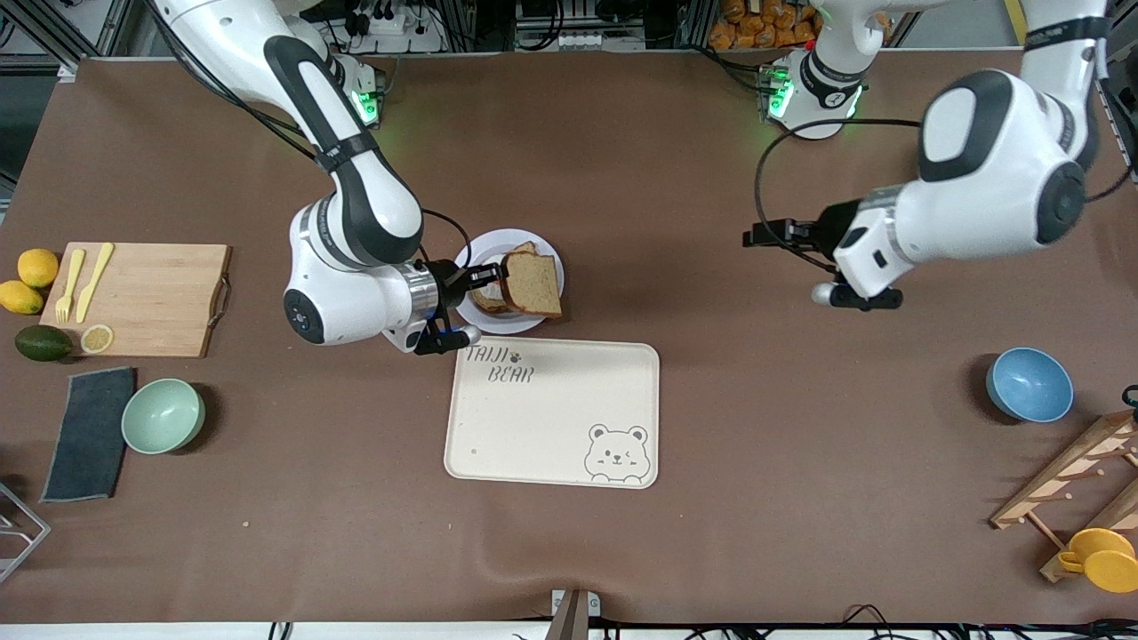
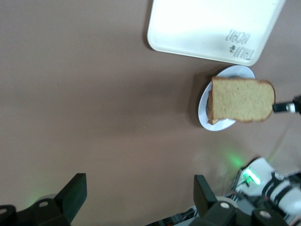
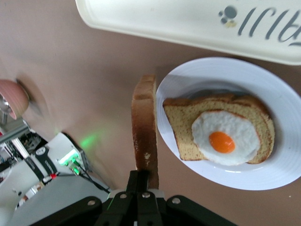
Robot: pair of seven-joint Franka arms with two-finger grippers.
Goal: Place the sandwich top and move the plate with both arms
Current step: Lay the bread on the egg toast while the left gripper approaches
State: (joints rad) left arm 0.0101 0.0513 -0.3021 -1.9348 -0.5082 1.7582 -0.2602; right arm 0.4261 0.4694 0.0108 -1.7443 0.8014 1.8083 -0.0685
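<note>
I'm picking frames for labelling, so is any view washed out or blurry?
Left wrist view: the tray is blown out to near white and its lettering soft. Right wrist view: the egg on the plate is sharp. Front view: evenly lit, soft shadows.

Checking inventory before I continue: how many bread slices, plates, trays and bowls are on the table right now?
Bread slices: 2, the sandwich top held in the right gripper over the plate, and the egg slice
Plates: 1, the plate
Trays: 1, the bear-print tray
Bowls: 2, green bowl, blue bowl
Total: 6
</note>
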